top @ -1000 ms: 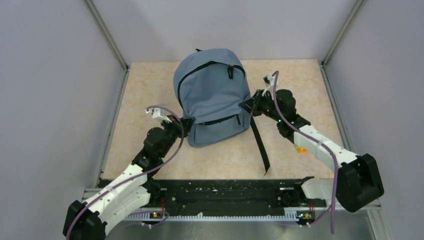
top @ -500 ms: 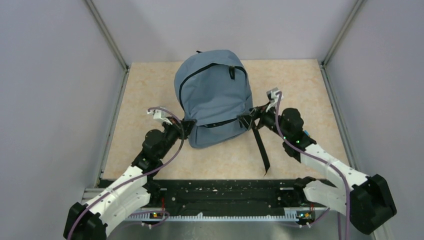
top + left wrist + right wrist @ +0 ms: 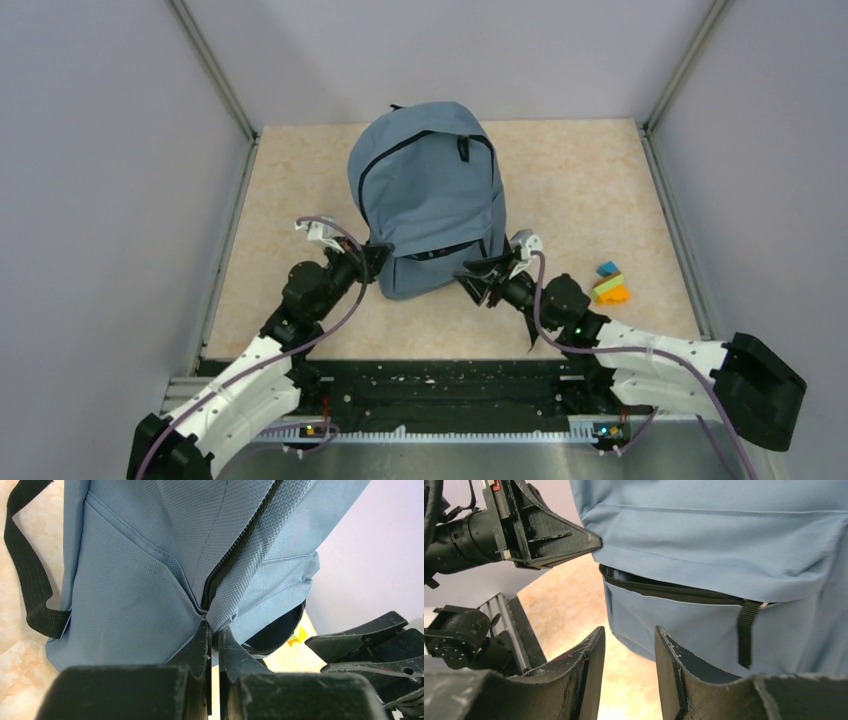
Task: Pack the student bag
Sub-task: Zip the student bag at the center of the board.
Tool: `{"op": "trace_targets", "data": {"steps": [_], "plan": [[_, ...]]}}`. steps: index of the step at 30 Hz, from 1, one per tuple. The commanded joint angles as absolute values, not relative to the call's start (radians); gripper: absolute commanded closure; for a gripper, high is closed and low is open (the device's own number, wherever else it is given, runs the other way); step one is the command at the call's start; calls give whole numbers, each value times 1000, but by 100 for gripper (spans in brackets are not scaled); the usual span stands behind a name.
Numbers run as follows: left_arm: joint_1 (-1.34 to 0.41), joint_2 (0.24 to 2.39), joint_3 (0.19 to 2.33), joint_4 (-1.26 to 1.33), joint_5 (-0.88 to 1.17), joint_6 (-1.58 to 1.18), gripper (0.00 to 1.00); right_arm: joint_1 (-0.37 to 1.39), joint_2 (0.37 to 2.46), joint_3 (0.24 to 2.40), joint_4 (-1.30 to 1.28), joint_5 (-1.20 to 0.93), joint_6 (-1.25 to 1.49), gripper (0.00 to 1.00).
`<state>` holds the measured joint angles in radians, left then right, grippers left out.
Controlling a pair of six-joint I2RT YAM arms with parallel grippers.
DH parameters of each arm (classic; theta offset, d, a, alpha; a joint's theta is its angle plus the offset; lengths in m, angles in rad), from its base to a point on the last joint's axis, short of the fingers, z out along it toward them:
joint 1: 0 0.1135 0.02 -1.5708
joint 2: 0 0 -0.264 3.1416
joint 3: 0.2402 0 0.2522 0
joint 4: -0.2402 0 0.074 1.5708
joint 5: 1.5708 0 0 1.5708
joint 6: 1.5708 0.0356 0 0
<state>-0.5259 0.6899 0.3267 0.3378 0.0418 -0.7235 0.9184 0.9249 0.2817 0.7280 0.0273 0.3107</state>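
Note:
The grey-blue student bag (image 3: 428,185) stands upright in the middle of the table, top loop at the upper end. Its front pocket (image 3: 664,591) gapes a little along the black zipper, and a black zipper pull (image 3: 745,630) hangs below. My left gripper (image 3: 381,251) is shut on a fold of fabric at the bag's lower left edge (image 3: 213,628), beside the main zipper (image 3: 235,555). My right gripper (image 3: 476,282) stands open just off the bag's near right corner; between its fingers (image 3: 629,637) I see the bag's lower front and table.
Small coloured blocks (image 3: 610,285), blue, green and orange, lie on the table to the right of the bag. A black shoulder strap (image 3: 30,580) trails off the bag's side. Grey walls close the table in on three sides.
My right gripper let go of the bag's right side, opened, and swung down to the bag's near right corner, uncovering the coloured blocks. The left gripper has held its pinch.

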Motion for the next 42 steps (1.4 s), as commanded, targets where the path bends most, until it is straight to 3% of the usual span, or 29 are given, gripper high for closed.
{"op": "trace_targets", "data": {"steps": [1,5,10,16,24,30,33,42], "plan": [[-531,638,382,445,98,-732,100,980,1046,320,987,89,303,61],[-532,617,382,432,95,-732,100,990,1202,376,1052,166,282,67],[-532,612,379,429,125,-732,100,990,1393,429,1167,353,193,68],[-533,611,368,464,174,-747,100,988,1561,511,1195,422,135,69],[-533,578,367,479,228,-761,100,989,1644,556,1211,627,66,71],[-532,568,353,462,222,-786,100,988,1637,578,1237,602,28,70],[-533,546,353,366,133,-777,100,988,1539,558,1199,515,26,65],[-533,525,347,274,43,-730,100,987,1127,472,796,372,118,33]]}}
